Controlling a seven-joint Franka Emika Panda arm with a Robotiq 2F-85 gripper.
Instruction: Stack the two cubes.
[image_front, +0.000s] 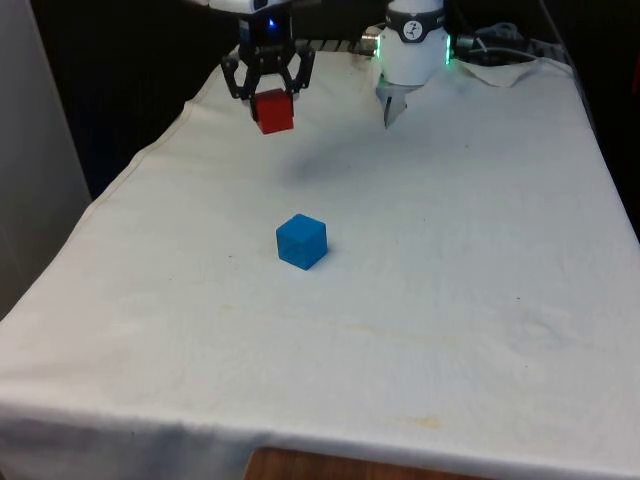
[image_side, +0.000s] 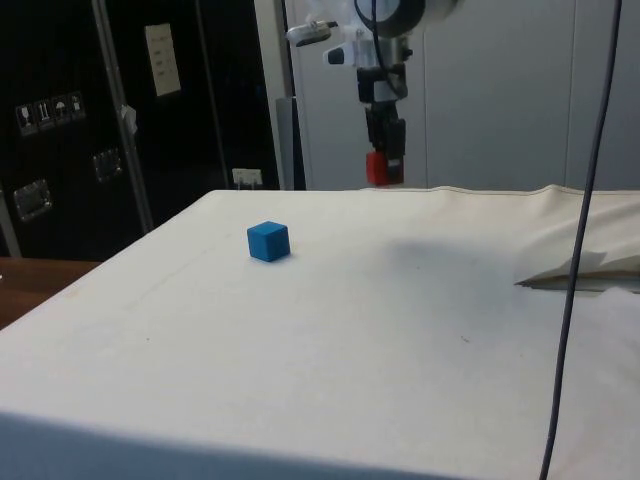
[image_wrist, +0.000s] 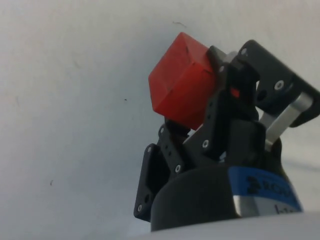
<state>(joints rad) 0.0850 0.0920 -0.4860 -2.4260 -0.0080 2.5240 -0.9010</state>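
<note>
We counted two cubes: one red cube (image_front: 273, 111) and one blue cube (image_front: 302, 241). The single gripper (image_front: 267, 88) pinched the red cube between its fingers and held it in the air, clear of the white cloth (image_front: 450, 260). The blue cube sat alone on the cloth, well apart from the red one, nearer the table's middle.

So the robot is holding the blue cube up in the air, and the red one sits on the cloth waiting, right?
Colours swapped. The gripper holds the red cube in the air, and the blue cube sits on the cloth. The front view shows it, and the side view agrees.
</note>
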